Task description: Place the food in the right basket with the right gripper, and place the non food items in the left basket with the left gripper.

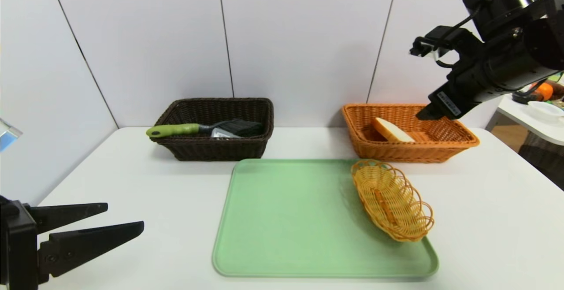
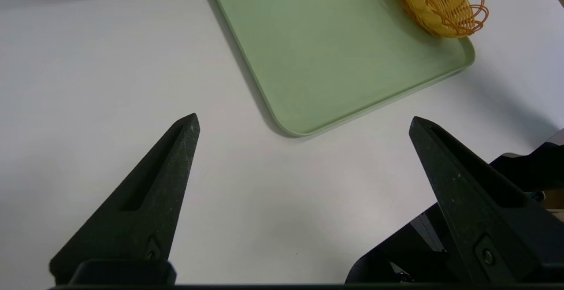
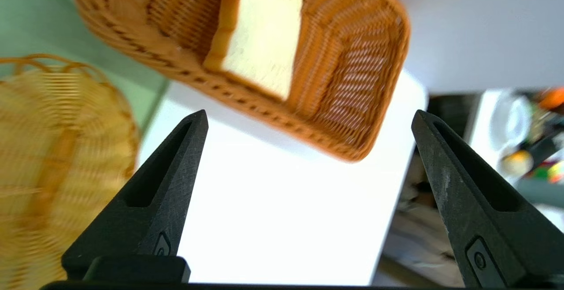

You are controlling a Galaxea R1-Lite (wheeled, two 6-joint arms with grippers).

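Holding my right tool (image 3: 308, 118) wide open, empty, above the right basket (image 1: 458, 142) | bread (image 1: 392, 130) inside | left tool (image 2: 304, 122) open, empty, low over table (image 1: 132, 184)

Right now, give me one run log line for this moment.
bread slice: in orange basket | brush: in brown basket | right gripper: open, above | left gripper: open, parked

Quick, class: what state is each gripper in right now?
Left gripper: open, empty, low over the table.
Right gripper: open, empty, raised near the orange basket holding the bread.
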